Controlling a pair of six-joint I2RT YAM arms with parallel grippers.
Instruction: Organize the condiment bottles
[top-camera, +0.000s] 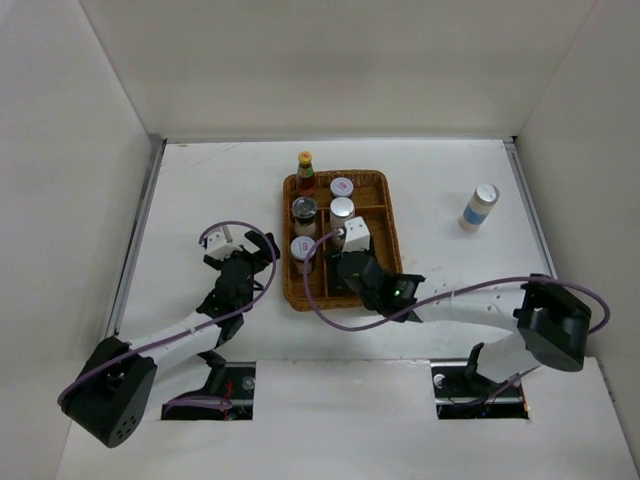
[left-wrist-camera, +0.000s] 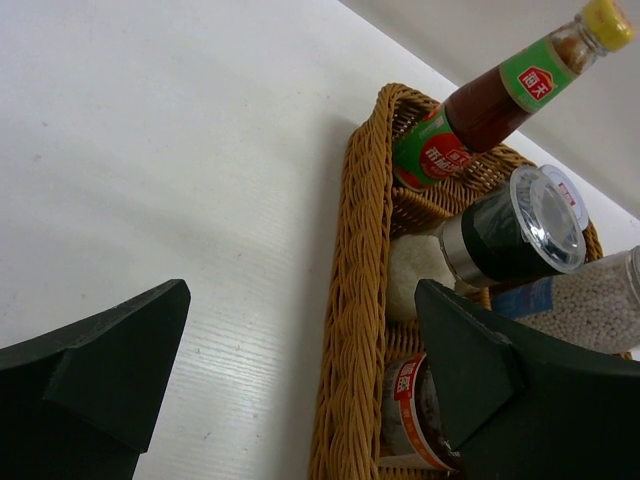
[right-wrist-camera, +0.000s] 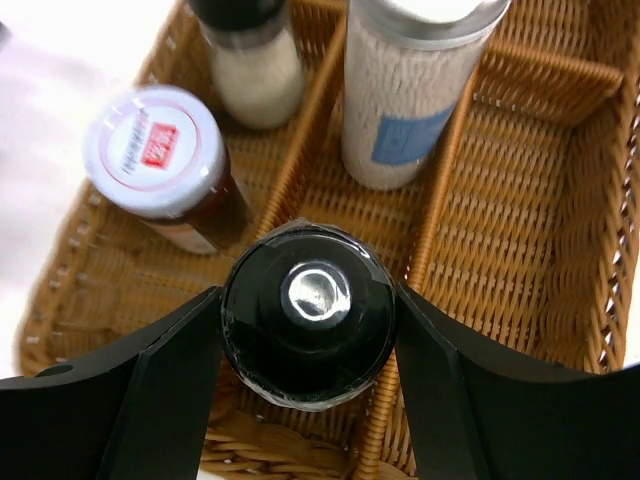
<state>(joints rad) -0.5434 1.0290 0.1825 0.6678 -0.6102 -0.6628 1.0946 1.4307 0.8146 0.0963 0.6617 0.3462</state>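
Note:
My right gripper (right-wrist-camera: 308, 330) is shut on the squat black bottle (right-wrist-camera: 308, 312) and holds it over the near middle of the brown wicker tray (top-camera: 380, 215); the top view hides the bottle under the gripper (top-camera: 346, 264). In the tray stand the red sauce bottle (top-camera: 305, 172), a dark-capped grinder (top-camera: 304, 211), two white-lidded spice jars (top-camera: 303, 248) and one silver-capped container (top-camera: 342, 198). One tall white cylinder with a blue band (top-camera: 479, 207) stands on the table to the right. My left gripper (top-camera: 258, 252) is open and empty beside the tray's left wall (left-wrist-camera: 365, 300).
The left wrist view shows the red sauce bottle (left-wrist-camera: 480, 105), the grinder (left-wrist-camera: 510, 235) and a red-labelled spice jar (left-wrist-camera: 415, 410) just inside the wall. The tray's right compartment (right-wrist-camera: 530, 190) holds nothing. White walls enclose the table on three sides.

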